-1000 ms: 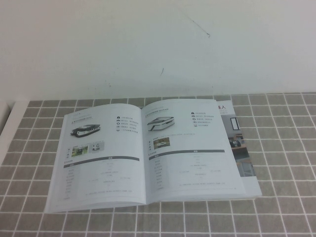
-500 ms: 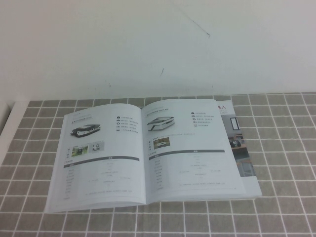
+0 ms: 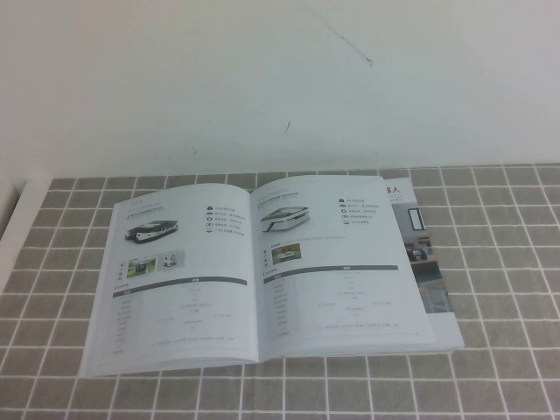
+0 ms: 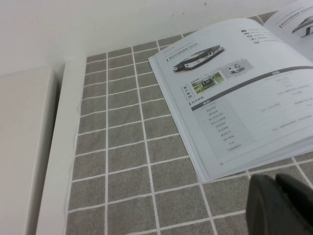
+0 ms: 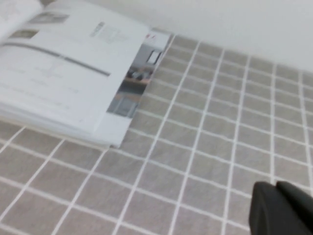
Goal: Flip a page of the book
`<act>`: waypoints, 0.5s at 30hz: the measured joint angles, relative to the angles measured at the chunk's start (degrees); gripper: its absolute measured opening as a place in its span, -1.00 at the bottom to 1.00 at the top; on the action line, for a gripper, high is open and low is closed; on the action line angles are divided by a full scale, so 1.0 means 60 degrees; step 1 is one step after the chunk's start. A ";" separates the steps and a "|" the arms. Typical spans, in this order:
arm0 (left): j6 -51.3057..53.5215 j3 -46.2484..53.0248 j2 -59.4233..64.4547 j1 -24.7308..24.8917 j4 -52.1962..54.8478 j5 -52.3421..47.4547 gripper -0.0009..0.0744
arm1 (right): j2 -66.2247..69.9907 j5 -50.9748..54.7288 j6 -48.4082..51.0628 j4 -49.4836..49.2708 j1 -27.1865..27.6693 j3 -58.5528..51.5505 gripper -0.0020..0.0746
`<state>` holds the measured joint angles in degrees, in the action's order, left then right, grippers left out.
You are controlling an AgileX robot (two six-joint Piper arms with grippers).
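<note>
The book (image 3: pixel 262 271) lies open and flat on the grey tiled table. Its photo-printed cover edge (image 3: pixel 429 254) shows on the right. The page (image 3: pixel 179 280) lies flat as the left leaf, with a dark-and-white vehicle and a grey-barred table facing up. It also shows in the left wrist view (image 4: pixel 244 103). The right leaf (image 3: pixel 337 262) shows a white boxy vehicle. My left gripper (image 4: pixel 275 179) is shut and empty, near the book's near-left corner. My right gripper (image 5: pixel 275 184) is shut and empty, over the tiles to the right of the book (image 5: pixel 73 73). Neither gripper shows in the high view.
The grey tiled table top (image 3: pixel 507 262) runs round the book. A white wall (image 3: pixel 280 79) stands close behind. A white ledge (image 4: pixel 54 147) runs along the table's left edge.
</note>
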<state>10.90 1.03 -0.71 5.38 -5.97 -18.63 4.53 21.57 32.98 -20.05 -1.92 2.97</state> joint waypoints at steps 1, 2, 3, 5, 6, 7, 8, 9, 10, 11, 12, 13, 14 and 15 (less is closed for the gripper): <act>0.0000 0.0000 0.0000 0.0000 0.0000 0.0000 -0.99 | -0.0288 0.0017 0.0000 -0.0021 0.0239 0.0000 -0.95; 0.0000 0.0000 0.0000 0.0000 0.0000 0.0000 -0.99 | -0.0534 0.0040 0.0000 -0.0020 0.0402 0.0000 -0.95; 0.0000 0.0000 0.0000 0.0000 0.0000 0.0000 -0.99 | -0.0710 0.0061 0.0000 -0.0020 0.0577 0.0000 -0.95; 0.0000 0.0000 0.0000 0.0000 0.0000 0.0000 -0.99 | -0.0830 0.0060 0.0000 -0.0020 0.0855 0.0000 -0.95; 0.0000 0.0000 0.0000 0.0000 0.0000 0.0000 -0.99 | -0.0868 0.0060 0.0000 -0.0020 0.0952 0.0000 -0.95; 0.0000 0.0000 0.0000 0.0000 -0.0004 0.0000 -0.99 | -0.0868 0.0060 0.0000 -0.0020 0.1031 0.0000 -0.95; 0.0000 0.0000 0.0000 0.0000 -0.0004 0.0000 -0.99 | -0.0868 0.0060 0.0000 -0.0020 0.1075 0.0000 -0.95; 0.0000 0.0000 0.0000 0.0000 -0.0004 0.0000 -0.99 | -0.0868 0.0060 0.0000 -0.0020 0.1103 -0.0016 -0.95; 0.0000 0.0000 0.0000 0.0000 -0.0004 0.0000 -0.99 | -0.0868 0.0060 0.0000 -0.0020 0.1119 -0.0016 -0.95; 0.0000 0.0000 0.0000 0.0000 -0.0004 0.0000 -0.99 | -0.0868 0.0060 0.0000 -0.0020 0.1119 -0.0016 -0.95; 0.0000 0.0000 0.0000 0.0000 -0.0004 0.0000 -0.99 | -0.0868 0.0081 0.0000 -0.0020 0.1119 -0.0016 -0.95; 0.0000 0.0000 0.0000 0.0000 -0.0004 0.0000 -0.99 | -0.0868 0.0081 0.0000 -0.0020 0.1119 -0.0016 -0.95; 0.0026 0.0000 0.0000 0.0000 -0.0004 0.0000 -0.99 | -0.0868 0.0081 0.0000 -0.0020 0.1119 -0.0016 -0.95; 0.0024 0.0000 0.0000 0.0000 -0.0004 0.0000 -0.99 | -0.0868 0.0081 0.0000 -0.0020 0.1119 -0.0016 -0.95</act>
<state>11.05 1.03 -0.71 5.38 -5.99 -18.63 -0.68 22.06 32.98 -20.17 4.79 2.88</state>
